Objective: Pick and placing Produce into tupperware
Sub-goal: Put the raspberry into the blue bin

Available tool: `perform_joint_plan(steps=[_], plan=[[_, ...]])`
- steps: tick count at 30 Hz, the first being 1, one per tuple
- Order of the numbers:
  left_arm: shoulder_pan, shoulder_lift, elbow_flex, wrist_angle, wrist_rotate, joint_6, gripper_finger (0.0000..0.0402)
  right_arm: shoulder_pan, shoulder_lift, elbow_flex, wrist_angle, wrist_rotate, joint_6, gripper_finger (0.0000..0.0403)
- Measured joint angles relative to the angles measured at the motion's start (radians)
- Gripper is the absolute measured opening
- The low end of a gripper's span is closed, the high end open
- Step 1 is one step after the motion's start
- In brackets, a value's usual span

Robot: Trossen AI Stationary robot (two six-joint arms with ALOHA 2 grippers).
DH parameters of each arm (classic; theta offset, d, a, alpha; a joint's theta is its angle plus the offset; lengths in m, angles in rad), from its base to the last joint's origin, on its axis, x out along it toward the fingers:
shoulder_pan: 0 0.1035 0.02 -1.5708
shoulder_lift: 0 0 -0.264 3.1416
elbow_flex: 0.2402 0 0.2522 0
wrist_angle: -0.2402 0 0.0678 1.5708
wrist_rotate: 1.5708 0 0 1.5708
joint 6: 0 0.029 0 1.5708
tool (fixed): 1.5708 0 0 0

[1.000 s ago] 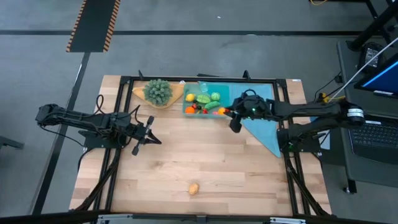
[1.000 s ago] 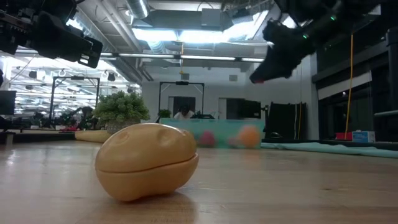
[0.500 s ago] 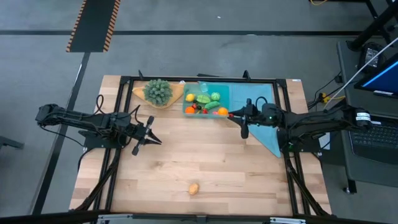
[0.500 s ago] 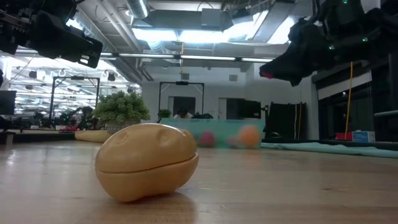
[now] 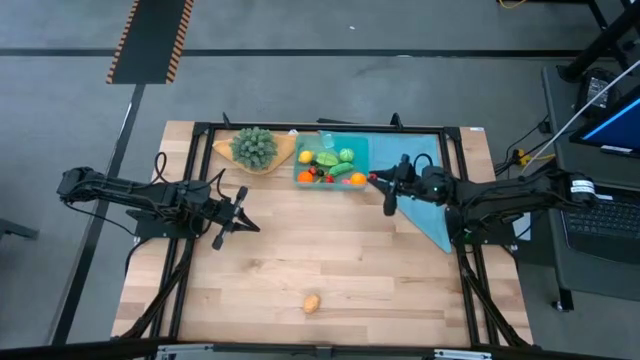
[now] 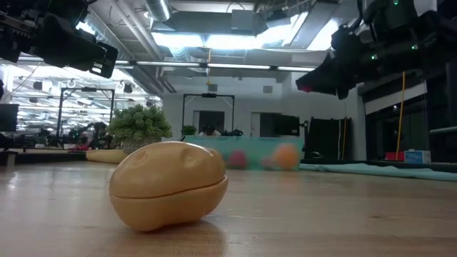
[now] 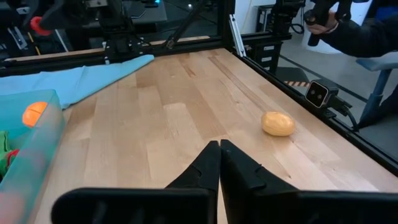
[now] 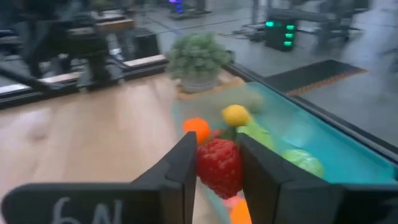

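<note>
From my remote station I see a bushy green plant [image 5: 254, 145] in a tan wooden dish [image 5: 226, 149], a teal cloth [image 5: 425, 205], and a laptop [image 5: 612, 190] beside the wooden table [image 5: 330, 255].

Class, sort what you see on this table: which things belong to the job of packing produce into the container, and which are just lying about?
Part of the job:
- tupperware, already holding produce
- strawberry, in the right hand
- tan potato, alone on the table

Just lying about:
- bushy green plant on its wooden dish
- teal cloth

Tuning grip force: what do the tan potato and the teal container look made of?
Tan potato-shaped toy: looks like smooth hard plastic, with soft sheen and a moulded seam round its middle. Shallow rectangular teal container: likely thin translucent plastic, since the fruit shows blurred through its wall.
</note>
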Motion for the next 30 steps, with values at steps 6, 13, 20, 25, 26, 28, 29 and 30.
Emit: perform_joint_plan(steps=[6, 13, 20, 25, 26, 28, 29, 30], plan=[[0.000, 0.000, 0.000, 0.000, 0.000, 0.000, 0.0020, 0.000, 0.061, 0.000, 0.076, 0.045, 0.005, 0.0098], [0.000, 0.000, 0.000, 0.000, 0.000, 0.000, 0.0032, -0.001, 0.168, 0.001, 0.219, 0.079, 0.005, 0.0098], [0.000, 0.000, 0.000, 0.000, 0.000, 0.000, 0.0040, -0.001, 0.292, 0.096, 0.218, 0.163, -0.007, 0.0098], [0.000, 0.000, 0.000, 0.000, 0.000, 0.000, 0.0044, -0.006, 0.377, 0.191, 0.178, 0.221, -0.024, 0.0098], [0.000, 0.000, 0.000, 0.000, 0.000, 0.000, 0.0044, -0.011, 0.390, 0.206, 0.175, 0.222, -0.023, 0.0098], [0.000, 0.000, 0.000, 0.000, 0.000, 0.000, 0.0045, -0.020, 0.411, 0.234, 0.162, 0.223, -0.021, 0.0098], [0.000, 0.000, 0.000, 0.000, 0.000, 0.000, 0.0045, -0.026, 0.418, 0.248, 0.145, 0.223, -0.021, 0.0098], [0.000, 0.000, 0.000, 0.000, 0.000, 0.000, 0.0045, -0.030, 0.423, 0.261, 0.125, 0.223, -0.018, 0.0098]])
